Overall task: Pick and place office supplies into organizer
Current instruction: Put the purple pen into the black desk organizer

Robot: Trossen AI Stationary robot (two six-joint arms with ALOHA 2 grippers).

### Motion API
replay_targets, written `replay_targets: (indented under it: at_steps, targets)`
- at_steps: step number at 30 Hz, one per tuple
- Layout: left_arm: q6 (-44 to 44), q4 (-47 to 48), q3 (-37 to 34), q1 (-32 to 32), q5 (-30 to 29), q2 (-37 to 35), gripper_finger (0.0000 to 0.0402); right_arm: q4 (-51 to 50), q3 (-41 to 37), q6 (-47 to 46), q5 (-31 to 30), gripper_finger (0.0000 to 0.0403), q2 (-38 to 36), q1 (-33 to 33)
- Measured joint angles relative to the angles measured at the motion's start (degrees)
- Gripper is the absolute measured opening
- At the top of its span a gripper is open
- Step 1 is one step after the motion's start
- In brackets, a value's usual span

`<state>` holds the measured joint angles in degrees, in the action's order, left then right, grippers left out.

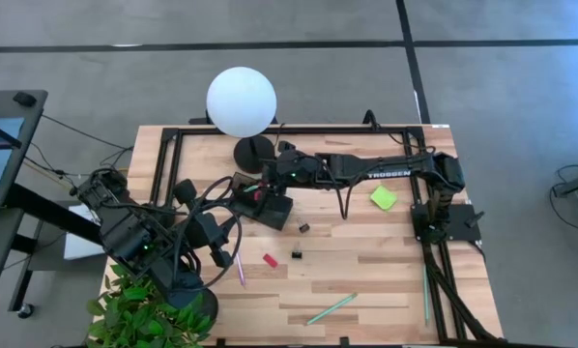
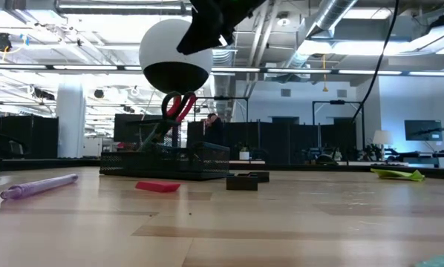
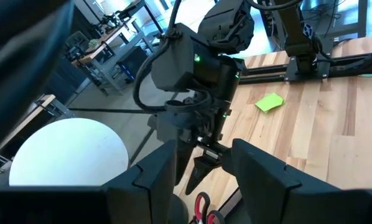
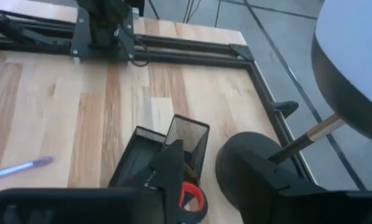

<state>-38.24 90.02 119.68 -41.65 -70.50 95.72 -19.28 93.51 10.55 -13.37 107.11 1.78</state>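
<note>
Left edge: plant [image 1: 144,309] crowds the near-left corner, so no room to swing there; left arm [image 1: 134,232] waits beside it, left jaws part open and empty, aimed toward the organizer [image 1: 274,211]; purple pen [image 1: 239,269] lies just past them on the worktop [image 1: 366,261], probably the left side's easiest pick.

Centre: scissors [image 2: 179,106] stand in the organizer's tall mesh cup, red handles up, blades down; upright looks right, since the cup is too short to lay them flat; right jaws hang tilted above the handles, part open, holding nothing; low view shows a gap between them and the handles, so I judge the scissors placed.

Lamp [image 1: 241,101] is the squeeze: its base [image 1: 253,152] sits just behind the organizer and the globe is beside my right gripper; I'd lift straight up and pull back toward the right, not rearward.

Near side of the organizer: red block [image 1: 270,259] and two clips [image 1: 303,228] lie flat, apart from one another, open worktop all round them; green pen [image 1: 332,307] is close to the front edge, so approach from above, not from the front.

Right: sticky pad [image 1: 384,198] lies alone under the right arm [image 1: 386,174], clear on all sides; black rail [image 1: 419,155] bounds the far and right edges.
</note>
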Motion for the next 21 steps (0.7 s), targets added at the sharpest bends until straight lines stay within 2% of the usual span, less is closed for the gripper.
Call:
replay_targets:
  at_steps: [3,5,10,12,16,21]
  targets:
    - [0.00,-0.01,0.00,0.01,0.50,0.00,0.0153,0.87,0.00,-0.70,0.04,0.0134,0.00,-0.29]
    - [-0.77,-0.02,0.00,0.00,1.31,0.00,0.0153,0.47,0.00,-4.50,0.78,0.0138,0.00,-0.98]
    - [-6.20,-0.08,-0.74,0.00,5.05,0.23,0.0153,-9.35,0.13,-10.60,13.57,0.0131,-2.11,-4.72]
    - [-9.17,-0.09,-2.82,-0.09,5.66,0.74,0.0153,-16.60,-0.11,-12.38,14.38,0.0126,-3.44,-7.14]
    - [-19.99,-0.31,-10.80,-0.52,5.81,0.94,0.0153,-24.68,-0.17,-16.73,8.47,0.0117,-4.50,-12.21]
    - [-41.21,-4.94,-25.27,-0.88,6.44,0.94,0.0153,-32.21,-0.16,-20.14,-1.36,0.0114,-8.36,-17.27]
